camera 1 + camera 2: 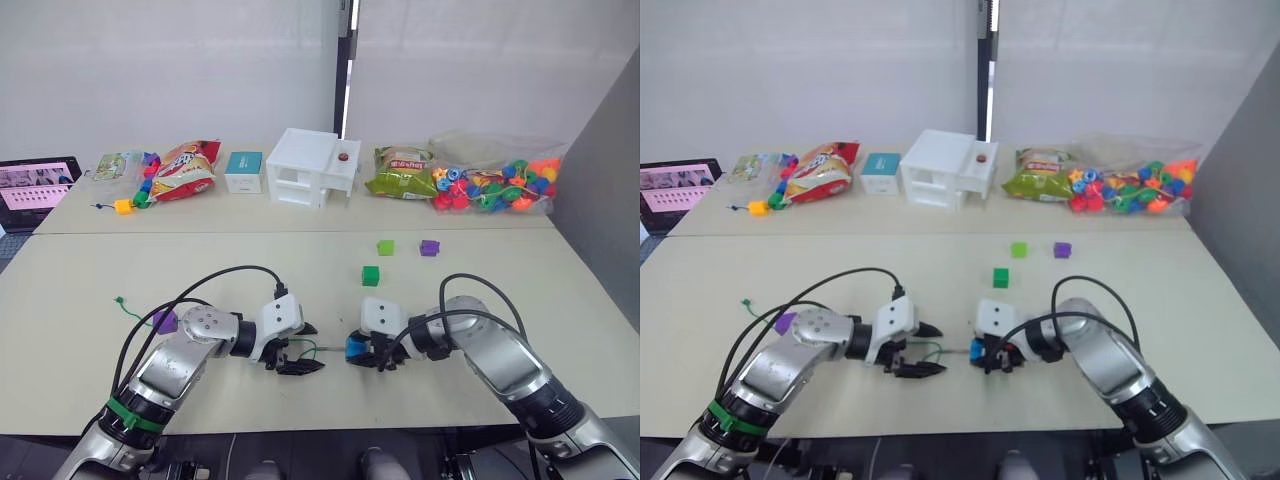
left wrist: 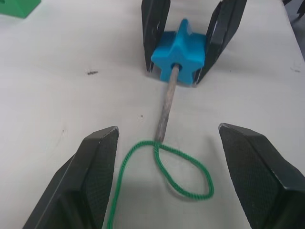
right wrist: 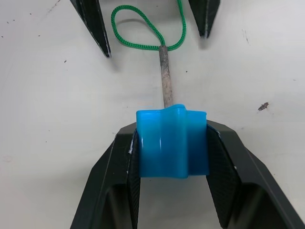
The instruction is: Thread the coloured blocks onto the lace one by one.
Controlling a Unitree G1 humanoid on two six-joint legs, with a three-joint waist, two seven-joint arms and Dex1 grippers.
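Centrally, low in frame: right gripper (image 3: 172, 157) pinching blue block (image 3: 172, 142), grey lace tip (image 2: 167, 105) entering its hole; lace (image 2: 164, 164) looped on table (image 1: 90, 290). Left gripper (image 2: 174, 176) spread wide, empty.

- Right gripper (image 3: 172, 143) lowered to table, fingers clamped on blue block (image 3: 172, 142)
- Left gripper (image 2: 164, 157) held facing it, fingers spread wide, nothing gripped

No writing can be read anywhere. The snack bags (image 1: 186, 170) and the small teal box (image 1: 243, 171), far beyond the fingers, carry print too small to make out.
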